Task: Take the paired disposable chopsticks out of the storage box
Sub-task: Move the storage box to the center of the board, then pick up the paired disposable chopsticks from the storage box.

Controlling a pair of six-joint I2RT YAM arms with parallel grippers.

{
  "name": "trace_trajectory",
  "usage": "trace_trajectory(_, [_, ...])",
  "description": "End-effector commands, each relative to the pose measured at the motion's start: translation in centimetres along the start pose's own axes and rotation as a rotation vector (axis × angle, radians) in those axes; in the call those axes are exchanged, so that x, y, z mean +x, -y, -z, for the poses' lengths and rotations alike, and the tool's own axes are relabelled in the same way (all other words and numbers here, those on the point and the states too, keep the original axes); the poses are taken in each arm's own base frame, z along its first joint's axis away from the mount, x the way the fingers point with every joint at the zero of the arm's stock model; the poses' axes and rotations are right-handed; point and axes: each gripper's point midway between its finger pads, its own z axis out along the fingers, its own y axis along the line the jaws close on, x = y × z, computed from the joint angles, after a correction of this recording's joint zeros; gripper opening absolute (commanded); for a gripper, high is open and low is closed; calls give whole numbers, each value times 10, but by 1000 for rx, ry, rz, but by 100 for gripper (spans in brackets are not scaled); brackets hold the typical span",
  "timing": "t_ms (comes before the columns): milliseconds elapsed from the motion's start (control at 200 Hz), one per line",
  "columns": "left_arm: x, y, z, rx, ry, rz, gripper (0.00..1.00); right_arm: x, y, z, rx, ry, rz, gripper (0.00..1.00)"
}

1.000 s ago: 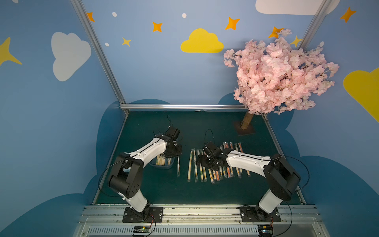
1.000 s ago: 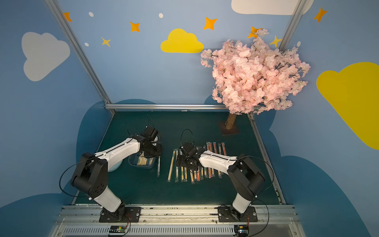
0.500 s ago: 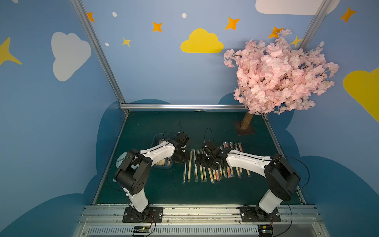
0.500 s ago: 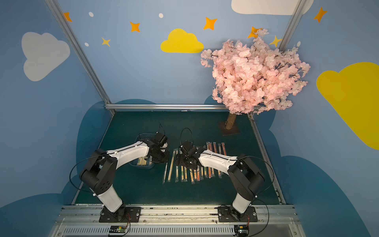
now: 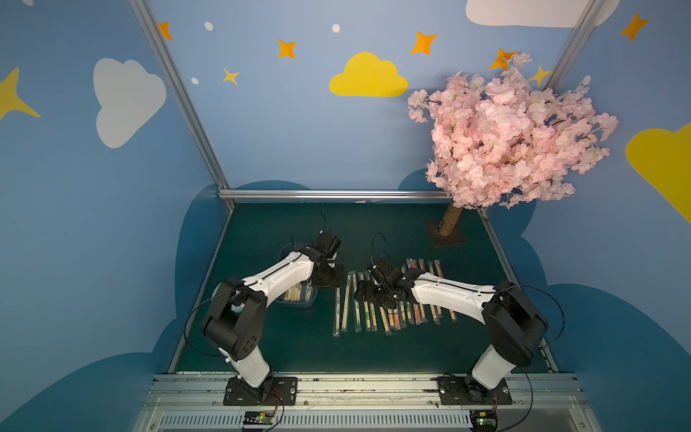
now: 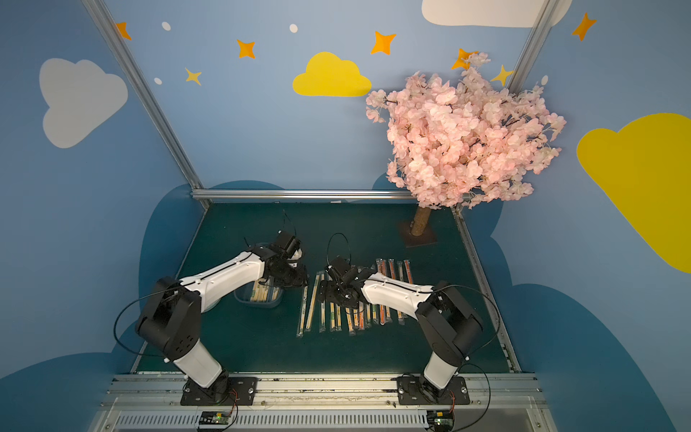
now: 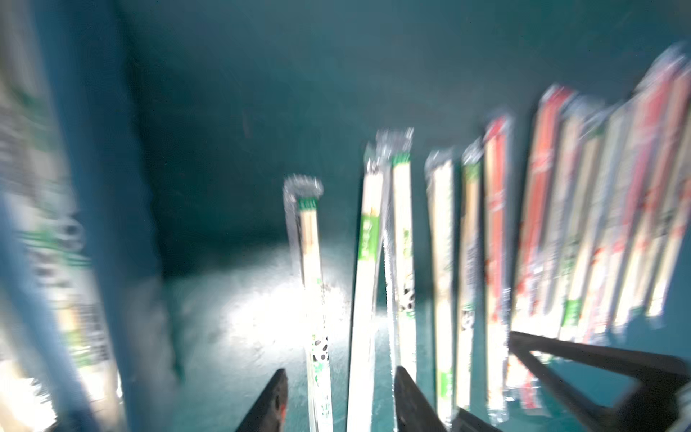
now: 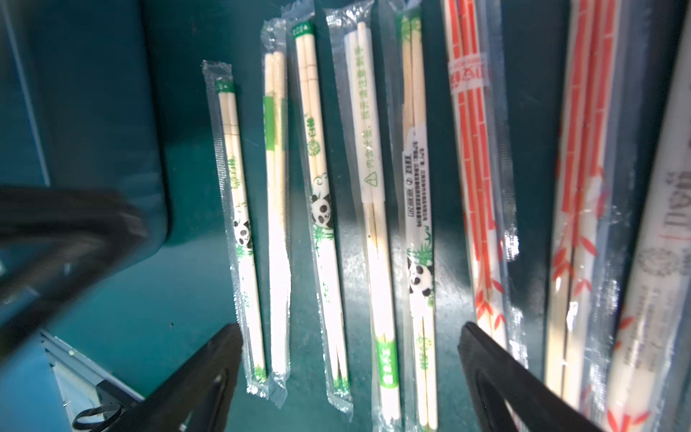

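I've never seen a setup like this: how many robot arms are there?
2. The left arm stretches over the box; the right arm reaches over the row of chopsticks on the mat. No other shows, though one could be out of frame.

Top views sharp; left wrist v. blurry w/ glare; right wrist sharper.

This is a staged robot-lab booth: cloud-and-star blue walls (image 5: 280, 131) on aluminium posts (image 5: 179, 93) enclose a green desk (image 5: 411, 348), and a fake pink blossom tree (image 5: 512, 134) stands beyond the right pincer (image 5: 362, 295).
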Motion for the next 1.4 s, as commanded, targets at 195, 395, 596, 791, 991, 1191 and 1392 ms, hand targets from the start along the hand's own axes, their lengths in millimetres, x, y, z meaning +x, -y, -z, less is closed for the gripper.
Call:
trace_trajectory(195, [-44,-68,30,-134,89,48,58,-11,-39,23,-82,40,80,94])
trace_trajectory(395, [-52,-86,5,-148,33,60,44,-7,-45,18,-76,22,108,94])
trace_trajectory(596, [-54,-101,-21,-191,-17,76,32,-6,-46,18,-74,19,119,94])
trace_trajectory(791, [-59,-114,-32,-221,-27,94,29,-5,-44,16,-69,14,117,94])
trace_trajectory(991, [-61,-122,-37,-240,-37,106,26,-4,-44,15,-69,13,119,94])
trace_trajectory(1191, [-59,-126,-48,-246,-64,104,25,-4,-46,14,-71,11,119,94])
trace_trajectory(1392, [-57,-126,-57,-241,-99,99,25,-4,-45,14,-70,12,118,94])
